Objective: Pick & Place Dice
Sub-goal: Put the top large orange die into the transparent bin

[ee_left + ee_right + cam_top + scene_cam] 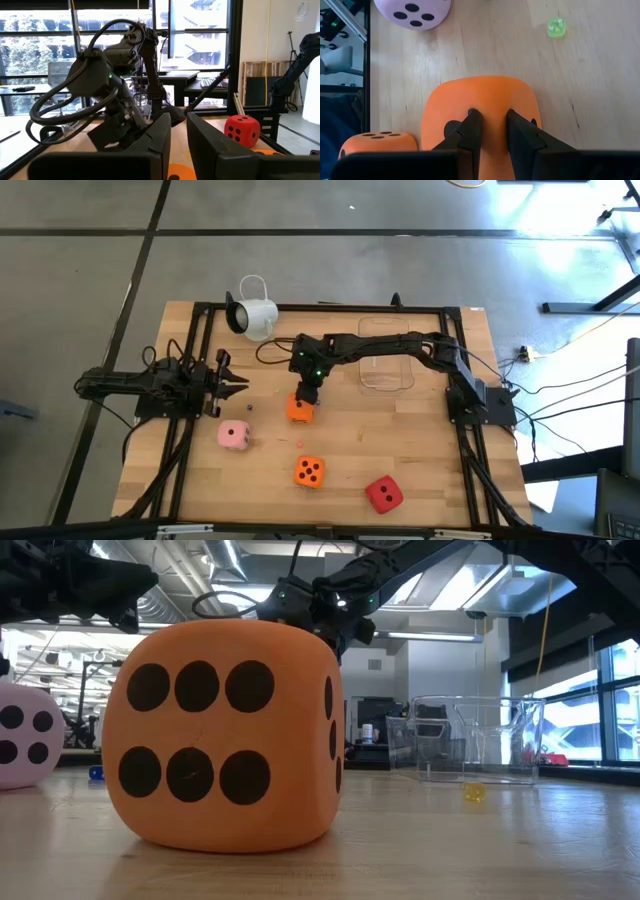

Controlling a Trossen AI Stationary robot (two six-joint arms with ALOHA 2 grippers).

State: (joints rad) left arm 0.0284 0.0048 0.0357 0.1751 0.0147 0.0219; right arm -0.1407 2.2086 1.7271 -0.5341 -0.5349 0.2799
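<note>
An orange die (299,411) lies mid-table under my right gripper (304,393), which is shut on its top, as the right wrist view shows (491,114). A second orange die (309,471) sits nearer the front edge and fills the low view (230,730), hiding the first one there. The pink die (234,434) rests on the table to the left and the red die (384,493) at the front right. My left gripper (236,383) hovers over the table's left side, its fingers almost together with nothing between them (178,135). My right gripper comes at the orange die from above, slanting down from the table's right side. Both fingertips (472,116) press into the middle of the soft upper face (491,102), with a narrow strip of it between them. The die's underside is hidden, so I cannot tell whether it is off the table.
A clear plastic box (385,355) stands at the back, right of centre, under the right arm. A white mug-like container (255,315) sits at the back left. A tiny yellow-green bit (556,27) and a small blue bit (95,772) lie on the wood. Black rails (190,470) frame the tabletop.
</note>
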